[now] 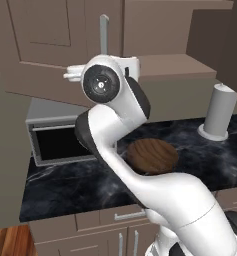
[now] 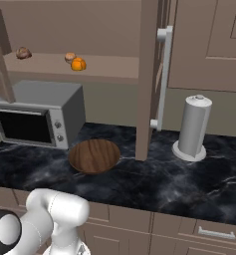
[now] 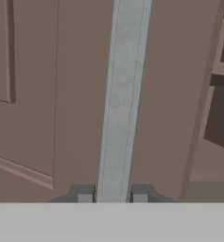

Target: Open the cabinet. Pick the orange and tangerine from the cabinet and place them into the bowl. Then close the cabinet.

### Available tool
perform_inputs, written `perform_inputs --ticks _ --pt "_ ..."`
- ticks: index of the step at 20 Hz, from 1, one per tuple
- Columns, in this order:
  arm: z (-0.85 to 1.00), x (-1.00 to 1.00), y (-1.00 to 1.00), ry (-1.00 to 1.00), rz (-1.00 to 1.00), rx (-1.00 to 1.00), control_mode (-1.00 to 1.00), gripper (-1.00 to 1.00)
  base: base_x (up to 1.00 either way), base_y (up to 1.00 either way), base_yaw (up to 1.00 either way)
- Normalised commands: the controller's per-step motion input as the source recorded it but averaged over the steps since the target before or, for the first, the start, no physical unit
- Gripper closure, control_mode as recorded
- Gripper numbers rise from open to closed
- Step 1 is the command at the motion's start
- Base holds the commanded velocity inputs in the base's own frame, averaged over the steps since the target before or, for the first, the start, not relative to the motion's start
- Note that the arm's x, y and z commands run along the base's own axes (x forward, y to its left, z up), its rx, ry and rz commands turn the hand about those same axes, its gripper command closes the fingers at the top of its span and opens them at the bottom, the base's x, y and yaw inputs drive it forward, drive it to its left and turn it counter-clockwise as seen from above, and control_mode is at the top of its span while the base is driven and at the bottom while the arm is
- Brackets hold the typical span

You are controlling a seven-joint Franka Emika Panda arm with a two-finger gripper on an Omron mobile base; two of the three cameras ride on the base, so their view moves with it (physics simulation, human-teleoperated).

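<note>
My gripper [image 3: 112,194] is shut on the long silver handle [image 3: 123,94] of the cabinet's left door [image 1: 45,45], one fingertip on each side of the bar. That door stands partly swung out. The right door [image 2: 148,79] is wide open, edge-on, with its own bar handle [image 2: 163,74]. On the cabinet shelf [image 2: 109,67] a bright orange fruit [image 2: 78,63] lies against a smaller, paler one [image 2: 69,57]; I cannot tell which is the orange and which the tangerine. The dark wooden bowl [image 2: 94,155] sits on the counter below, with nothing in it.
A brownish lump [image 2: 23,53] lies further left on the shelf. A steel microwave [image 2: 37,117] stands left of the bowl and a grey upright cylinder [image 2: 191,129] to the right. The black marble counter [image 2: 164,184] has drawers below it.
</note>
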Motion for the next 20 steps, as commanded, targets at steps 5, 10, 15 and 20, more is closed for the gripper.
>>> perform_inputs --ticks 5,10,15,20 --pt "0.0 -0.47 0.34 0.0 0.0 0.0 -1.0 1.0 0.0 0.0 0.0" --pt "0.0 -0.44 0.32 0.0 0.0 0.0 -1.0 1.0 0.0 0.0 0.0" --pt "-0.01 -0.39 0.3 0.0 0.0 0.0 -1.0 1.0 0.0 0.0 0.0" --pt "-0.08 -0.28 0.26 0.0 0.0 0.0 -1.0 1.0 0.0 0.0 0.0"
